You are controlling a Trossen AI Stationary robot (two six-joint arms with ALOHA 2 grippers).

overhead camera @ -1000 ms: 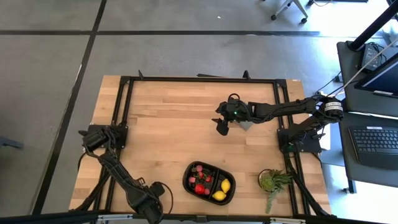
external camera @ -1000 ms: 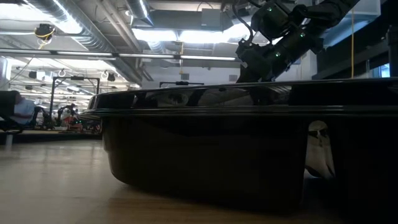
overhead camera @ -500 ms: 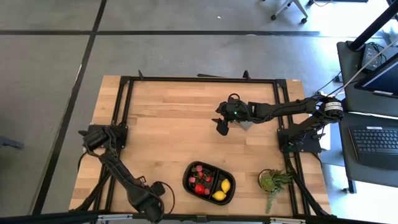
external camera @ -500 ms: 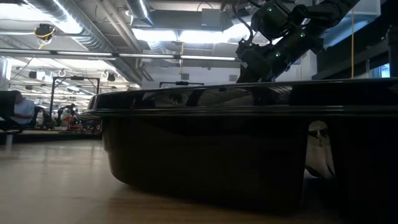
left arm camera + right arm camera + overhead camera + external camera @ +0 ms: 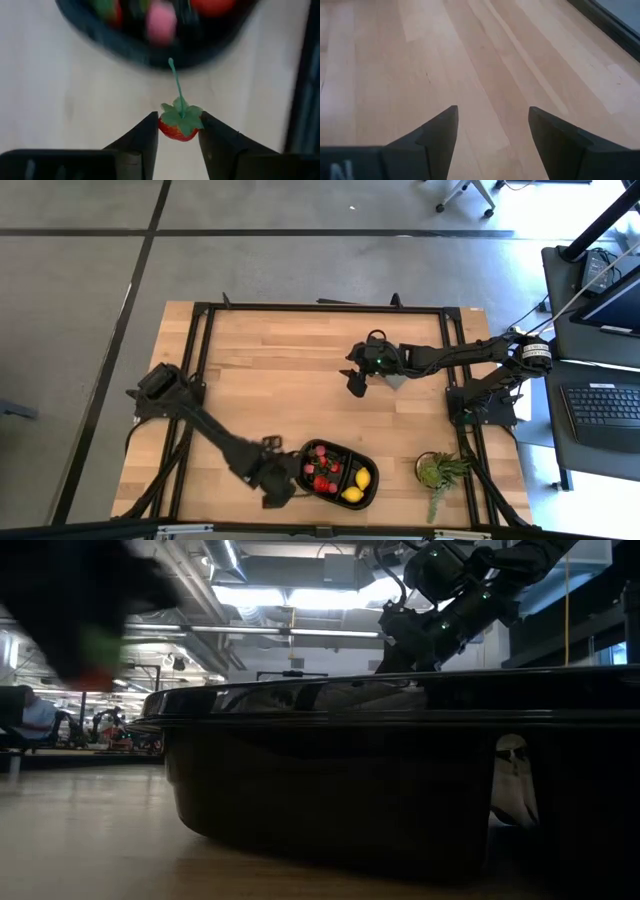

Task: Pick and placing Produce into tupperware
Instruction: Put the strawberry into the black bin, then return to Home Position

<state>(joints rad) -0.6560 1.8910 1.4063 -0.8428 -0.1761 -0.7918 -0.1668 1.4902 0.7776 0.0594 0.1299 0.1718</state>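
Observation:
The black tupperware (image 5: pixel 372 465) lies near the table's front edge. It holds two yellow lemons (image 5: pixel 362 478) and red berries (image 5: pixel 320 481). My left gripper (image 5: pixel 283 488) hovers just left of it, shut on a red strawberry (image 5: pixel 176 130) with a green cap and stem; the tupperware's rim (image 5: pixel 125 47) shows blurred beyond it. My right gripper (image 5: pixel 355 385) hangs open over bare wood at mid-table, nothing between its fingers (image 5: pixel 492 125). The low view is filled by the tupperware's wall (image 5: pixel 330 790). My left gripper pinches the strawberry's red body (image 5: pixel 170 132) between its two fingers, one on either side, just under the green cap (image 5: pixel 181 116). The fingers come from above, pointing steeply down. The berry is lifted clear of the wood, its stem (image 5: pixel 175 80) pointing toward the tupperware.
A grey block (image 5: pixel 396 380) lies by my right gripper. A potted green plant (image 5: pixel 440 472) stands right of the tupperware. A black metal frame (image 5: pixel 320 308) runs round the tabletop. Bare wood spreads over the table's middle and left.
My left arm has swung from the table's near edge up and to the right, toward the tupperware's left end, with its wrist rolling. It now shows blurred at the upper left of the low view. My right arm has kept still.

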